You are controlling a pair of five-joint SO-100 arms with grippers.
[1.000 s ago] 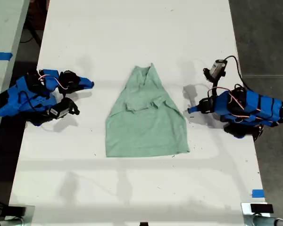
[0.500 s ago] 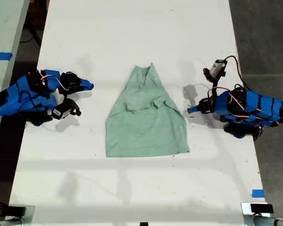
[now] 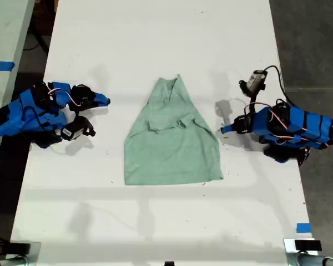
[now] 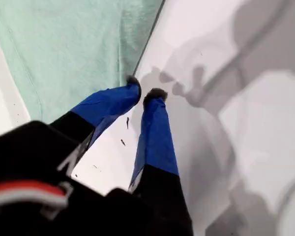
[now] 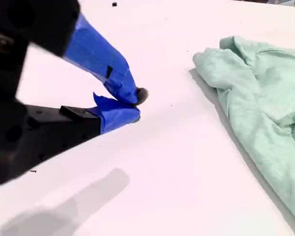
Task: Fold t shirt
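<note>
The pale mint-green t shirt (image 3: 172,138) lies flat in the middle of the white table (image 3: 155,44). Its sleeves are folded inward, so it narrows toward the collar at the far end. My first gripper (image 3: 224,129) rests on the table at the exterior view's right. Its blue fingertips (image 4: 137,92) sit just beside the shirt's side edge (image 4: 88,49), shut with only a thin slit and nothing held. My second gripper (image 3: 106,100) lies at the exterior view's left, a hand's width from the t shirt (image 5: 265,98). Its tips (image 5: 132,101) are shut on nothing.
Cables and a small camera module (image 3: 255,80) stick up behind the first arm. Blue tape marks (image 3: 303,227) sit near the table's front corner at the exterior view's right. A dark floor (image 3: 316,44) borders the table there, and another table (image 3: 3,33) stands at the exterior view's left.
The second arm has shifted back very slightly toward the exterior view's left. The t shirt and the first arm have not moved.
</note>
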